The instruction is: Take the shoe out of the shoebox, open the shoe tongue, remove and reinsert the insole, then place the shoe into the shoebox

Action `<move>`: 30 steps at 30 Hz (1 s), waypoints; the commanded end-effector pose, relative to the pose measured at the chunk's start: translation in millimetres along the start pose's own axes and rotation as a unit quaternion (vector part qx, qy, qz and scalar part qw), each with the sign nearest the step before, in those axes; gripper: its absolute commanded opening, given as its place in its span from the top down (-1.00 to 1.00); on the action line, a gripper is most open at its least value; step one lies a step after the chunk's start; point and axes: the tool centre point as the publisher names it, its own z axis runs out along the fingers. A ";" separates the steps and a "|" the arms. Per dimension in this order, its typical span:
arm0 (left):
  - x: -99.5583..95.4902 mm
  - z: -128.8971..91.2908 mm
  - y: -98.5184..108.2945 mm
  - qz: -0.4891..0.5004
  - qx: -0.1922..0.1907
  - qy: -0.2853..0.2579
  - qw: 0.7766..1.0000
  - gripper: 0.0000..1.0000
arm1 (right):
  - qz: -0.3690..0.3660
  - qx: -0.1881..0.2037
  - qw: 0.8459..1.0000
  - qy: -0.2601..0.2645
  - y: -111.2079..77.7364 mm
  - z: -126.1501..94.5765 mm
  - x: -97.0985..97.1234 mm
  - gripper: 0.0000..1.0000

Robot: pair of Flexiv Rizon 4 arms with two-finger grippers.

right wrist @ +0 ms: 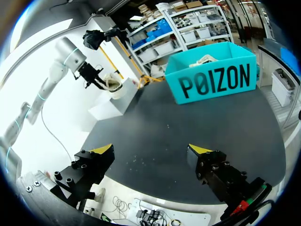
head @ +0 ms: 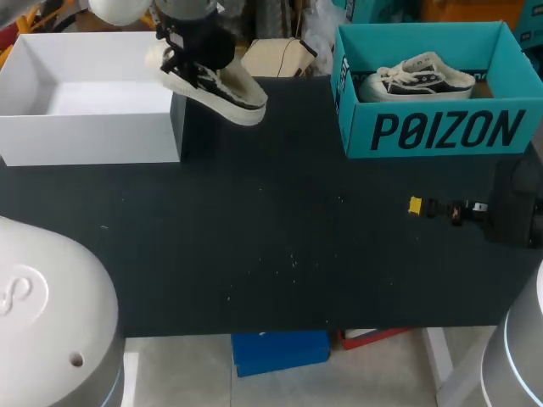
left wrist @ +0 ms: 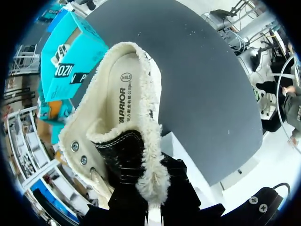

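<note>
Shoe [head: 222, 89] pinched by left fingers [left wrist: 181, 193], tips hidden, right fingers [right wrist: 101, 157] apart

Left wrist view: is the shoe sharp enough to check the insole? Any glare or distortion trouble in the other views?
Left wrist view: shoe sharp, insole evenly lit with no glare; the fisheye bows the table edge. Head view: white box nearly washed out, dark table hides shadows. Right wrist view: strong fisheye curve, right hand sharp, shoe small and far off.
</note>
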 end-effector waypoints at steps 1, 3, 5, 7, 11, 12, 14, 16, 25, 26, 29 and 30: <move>25.2 -6.0 28.4 -0.020 0.005 -0.029 0.999 1.00 | 0.000 0.000 1.000 0.001 -0.4 -1.1 0.0 -1.00; 33.0 -6.2 42.4 -0.038 0.006 -0.033 0.999 1.00 | 0.000 0.000 1.000 0.001 -0.4 -1.1 0.0 -1.00; 42.7 -6.9 57.6 -0.053 0.004 -0.036 0.998 1.00 | 0.000 0.000 1.000 0.001 -0.4 -1.1 0.0 -1.00; 49.3 -7.1 69.2 -0.063 0.004 -0.039 0.997 1.00 | 0.000 0.000 1.000 0.001 -0.4 -1.1 0.0 -1.00; 62.3 -5.1 99.6 -0.095 0.001 -0.041 0.995 1.00 | 0.000 0.000 1.000 0.001 -0.4 -1.1 0.0 -1.00; 65.3 -4.5 106.3 -0.101 0.001 -0.042 0.994 1.00 | 0.000 0.000 1.000 0.001 -0.4 -1.1 0.0 -1.00; 70.4 -2.0 120.5 -0.119 -0.002 -0.042 0.992 1.00 | 0.000 0.000 1.000 0.001 -0.4 -1.1 0.0 -1.00; 74.3 2.1 135.3 -0.136 0.001 -0.043 0.990 1.00 | 0.000 0.000 1.000 0.001 -0.4 -1.1 0.0 -1.00; 78.3 21.3 185.8 -0.184 -0.005 -0.043 0.982 1.00 | 0.000 0.000 1.000 0.001 -0.4 -1.1 0.0 -1.00; 78.4 25.2 192.2 -0.190 -0.003 -0.042 0.981 1.00 | 0.000 0.000 1.000 0.001 -0.4 -1.1 0.0 -1.00; 77.7 37.4 205.5 -0.202 0.003 -0.038 0.979 1.00 | 0.000 0.000 1.000 0.001 -0.4 -1.1 0.0 -1.00; 77.1 42.0 209.1 -0.205 0.004 -0.036 0.978 1.00 | 0.000 0.000 1.000 0.001 -0.4 -1.1 0.0 -1.00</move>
